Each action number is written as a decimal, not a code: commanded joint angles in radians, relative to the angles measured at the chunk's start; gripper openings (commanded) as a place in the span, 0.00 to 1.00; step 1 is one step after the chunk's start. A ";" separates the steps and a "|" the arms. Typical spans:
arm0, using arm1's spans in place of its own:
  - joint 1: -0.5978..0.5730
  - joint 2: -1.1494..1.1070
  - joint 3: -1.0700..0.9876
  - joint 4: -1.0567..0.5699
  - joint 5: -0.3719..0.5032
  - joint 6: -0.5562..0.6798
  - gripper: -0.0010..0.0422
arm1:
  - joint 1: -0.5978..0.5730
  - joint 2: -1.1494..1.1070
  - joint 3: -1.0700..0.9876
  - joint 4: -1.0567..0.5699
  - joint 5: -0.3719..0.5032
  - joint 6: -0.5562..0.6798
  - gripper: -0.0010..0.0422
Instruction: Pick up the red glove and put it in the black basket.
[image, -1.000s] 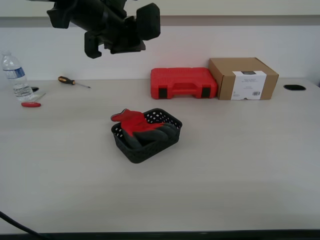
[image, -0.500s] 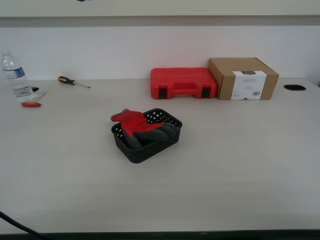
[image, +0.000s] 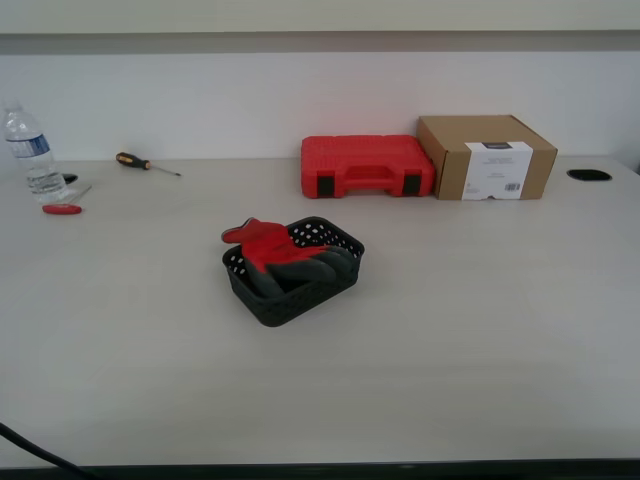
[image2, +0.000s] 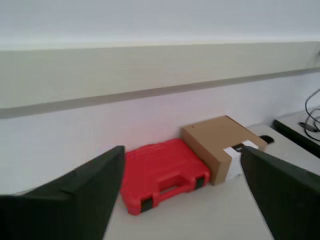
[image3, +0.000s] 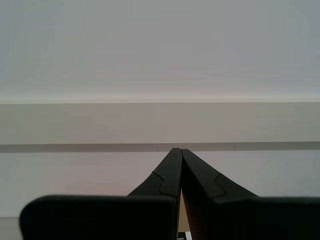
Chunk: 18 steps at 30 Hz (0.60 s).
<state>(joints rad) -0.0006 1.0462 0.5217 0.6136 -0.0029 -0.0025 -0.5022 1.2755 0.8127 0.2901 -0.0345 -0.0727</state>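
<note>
Red glove (image: 272, 250) lies slumped in the black basket (image: 300, 295) mid-desk, cuff lolling over the rim: soft, light, best pinched at the cuff. First pincer (image2: 182, 192) spread, second pincer (image3: 180, 165) pressed together, both empty.

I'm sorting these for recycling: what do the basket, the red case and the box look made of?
Basket: black plastic, seemingly moulded, with perforated walls and a dull sheen. Red case: hard plastic, going by its moulded handle recess and black latches. Box: plain brown cardboard, matte, with a white printed label.
</note>
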 joint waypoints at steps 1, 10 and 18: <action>0.001 0.000 0.001 0.003 0.000 0.003 0.02 | 0.001 -0.043 0.001 0.003 -0.023 0.037 0.97; 0.001 0.000 0.001 0.003 0.000 0.003 0.02 | 0.006 -0.145 0.001 -0.017 -0.037 0.171 0.15; 0.000 0.000 0.001 0.003 0.000 0.003 0.02 | 0.007 -0.195 0.001 -0.020 -0.037 0.188 0.99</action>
<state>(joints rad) 0.0002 1.0462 0.5217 0.6136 -0.0029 -0.0025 -0.4953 1.0828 0.8127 0.2684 -0.0700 0.1101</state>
